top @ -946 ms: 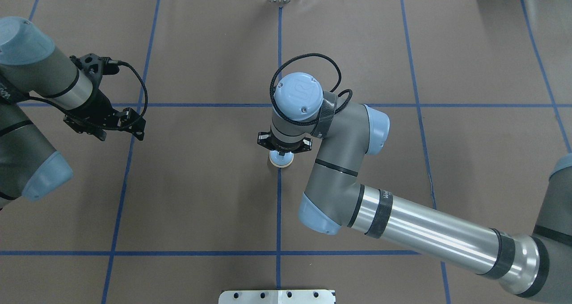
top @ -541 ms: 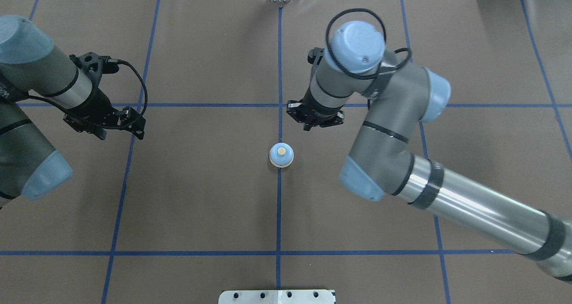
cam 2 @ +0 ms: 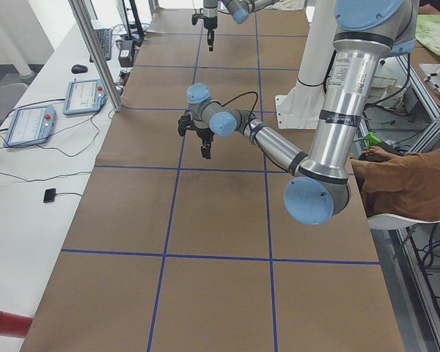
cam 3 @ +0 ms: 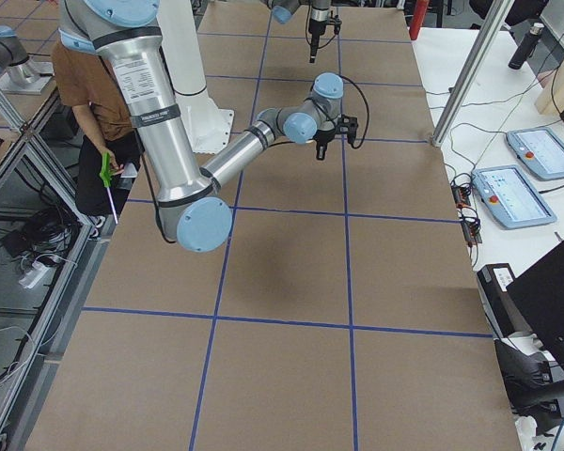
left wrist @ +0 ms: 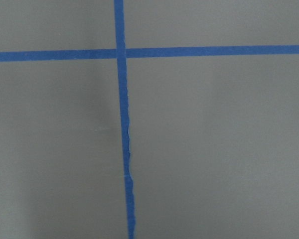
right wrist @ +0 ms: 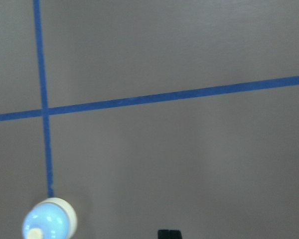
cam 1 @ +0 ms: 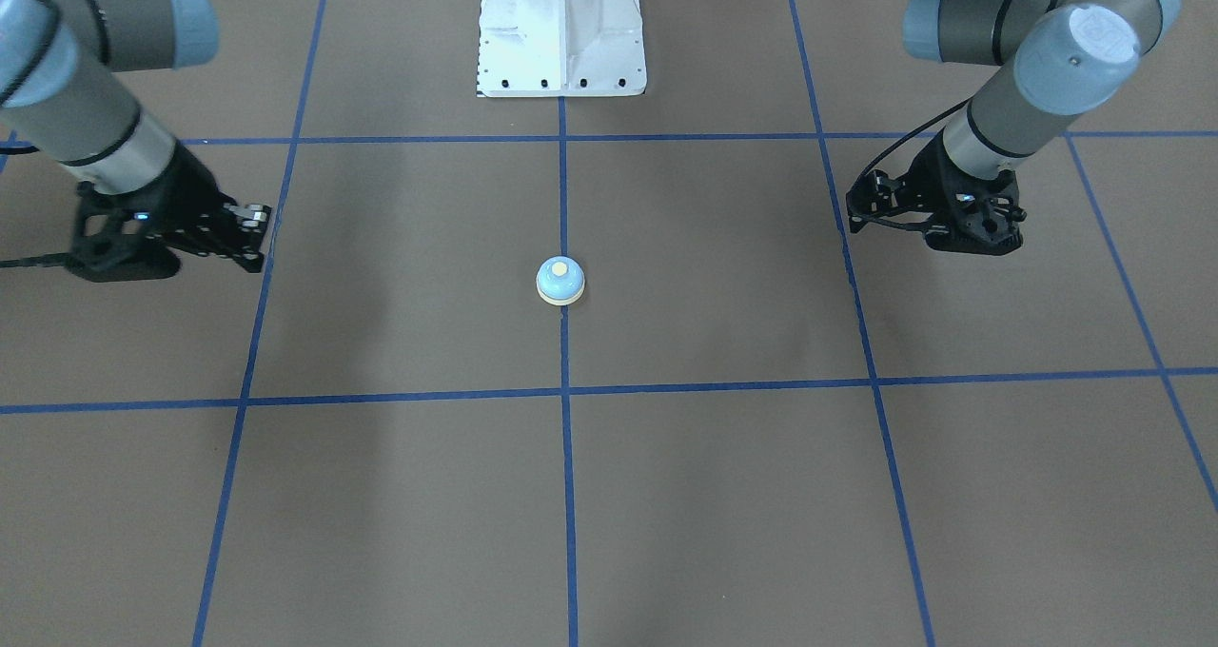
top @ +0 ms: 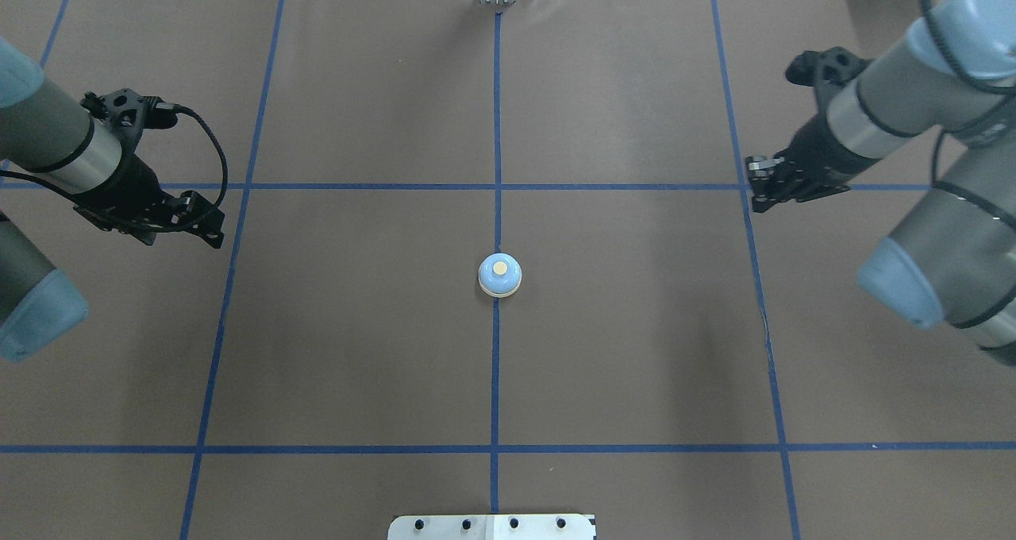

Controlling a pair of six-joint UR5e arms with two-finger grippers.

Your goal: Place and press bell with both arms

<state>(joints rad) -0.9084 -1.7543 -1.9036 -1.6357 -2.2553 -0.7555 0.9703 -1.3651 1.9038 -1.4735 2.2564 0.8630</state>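
Observation:
The light-blue bell (top: 500,275) with its cream button stands upright alone on the centre tape line, also seen in the front view (cam 1: 560,280) and at the lower left of the right wrist view (right wrist: 49,224). My left gripper (top: 213,234) hangs far to the bell's left, its fingers apart and holding nothing; it shows at the right of the front view (cam 1: 856,217). My right gripper (top: 758,198) hangs far to the bell's right, shut and empty, at the left of the front view (cam 1: 255,255). Neither touches the bell.
The brown mat (top: 357,349) is marked with a blue tape grid. The white bolted pedestal (cam 1: 561,29) stands at the robot's side of the table. A seated person (cam 2: 403,176) and tablets (cam 2: 29,125) are beside the table.
My right gripper rose off the bell's top and its arm swung back far to the right. My left gripper drew slightly further left. The bell stayed in place.

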